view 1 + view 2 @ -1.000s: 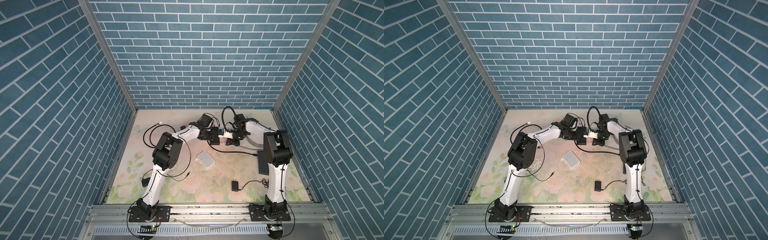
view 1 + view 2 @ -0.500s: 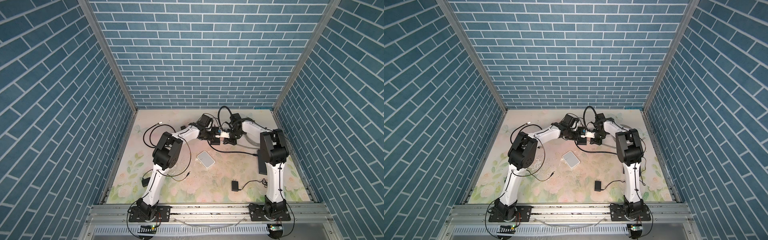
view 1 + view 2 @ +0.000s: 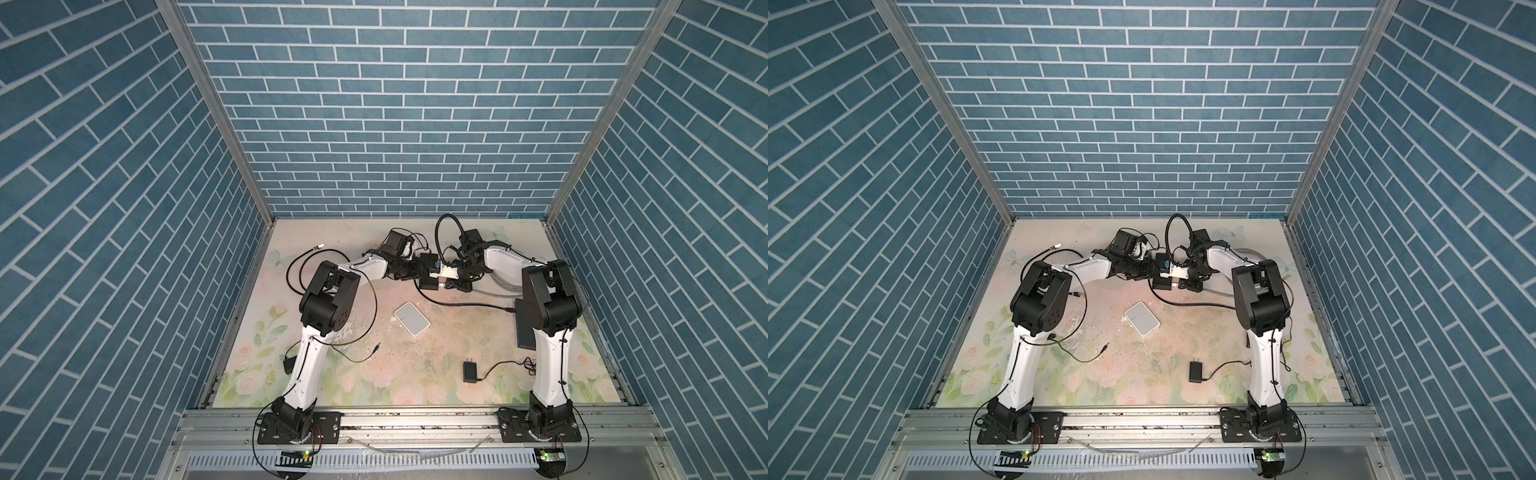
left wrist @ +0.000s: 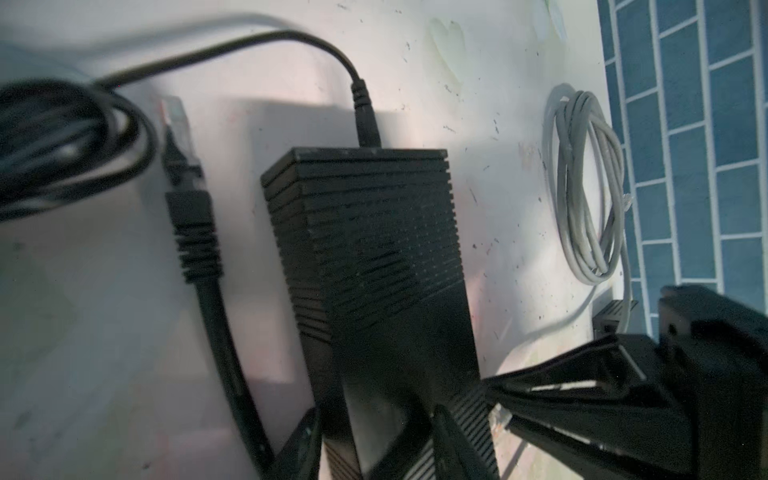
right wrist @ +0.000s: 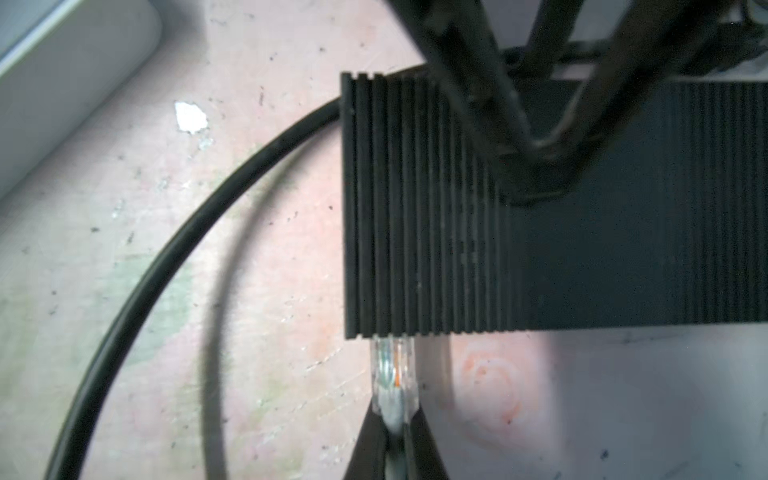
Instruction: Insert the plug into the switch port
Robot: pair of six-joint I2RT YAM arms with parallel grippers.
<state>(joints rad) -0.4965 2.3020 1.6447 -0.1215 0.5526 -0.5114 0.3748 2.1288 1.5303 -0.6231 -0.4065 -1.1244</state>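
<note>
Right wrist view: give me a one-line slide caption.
Right gripper pinching the clear plug, its tip meeting the edge of the black ribbed switch, a black cable curving alongside.

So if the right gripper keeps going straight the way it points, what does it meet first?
The ribbed black switch box: the right gripper pinches the clear network plug, whose tip sits at the box's edge, perhaps partly inside.

Top views bright, sharp; wrist views dim, soft-focused, hard shadows.
</note>
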